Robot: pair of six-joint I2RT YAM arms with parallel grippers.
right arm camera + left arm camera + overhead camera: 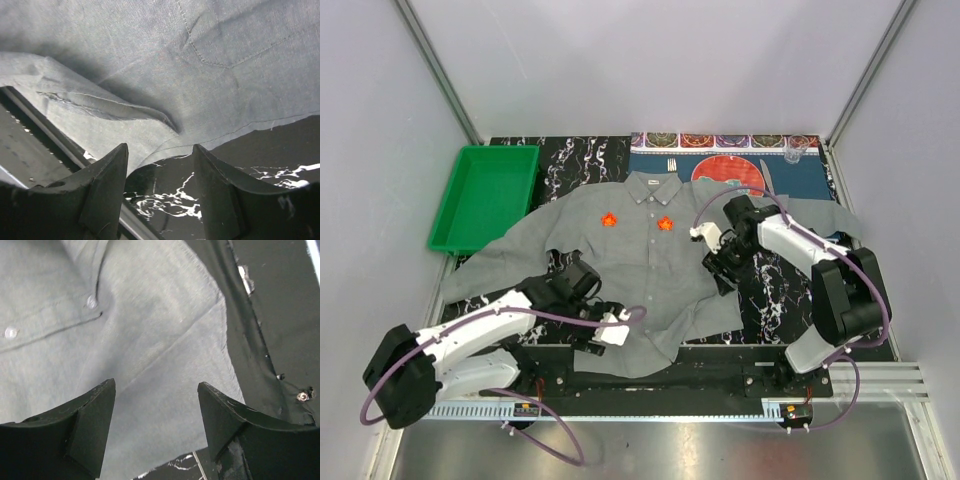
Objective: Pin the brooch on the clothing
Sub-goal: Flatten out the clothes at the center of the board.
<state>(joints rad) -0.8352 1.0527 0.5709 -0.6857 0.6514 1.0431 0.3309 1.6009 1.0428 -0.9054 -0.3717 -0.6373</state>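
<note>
One green plastic tray (485,195), rectangular with a raised rim, sat at 10 o'clock on the black, white-veined marble-look table (775,310). One grey shirt (640,275) of thin woven cloth lay spread flat across the middle. Its collar pointed to 12 o'clock and its sleeves reached out towards 9 and 3. On its chest were an orange-red brooch (609,219) and, just to the right of it, a second brooch (665,223). Both were small and jagged in outline.

The left gripper (155,405) hung at 7 o'clock over the shirt's lower hem. Its two dark, wedge-shaped fingers (95,415) stood well apart with cloth and a bit of the dark table showing between them, and they gripped nothing. Two small pale round buttons (91,301) showed on the placket in that wrist view.

The right gripper (160,160) was at 3 o'clock from the shirt's middle, above the stitched edge of the cloth where it met bare marble. Its jaws were spread too and held nothing.

One blue patterned placemat (800,185) with a round red medallion lay at 1 o'clock, partly under the shirt.
</note>
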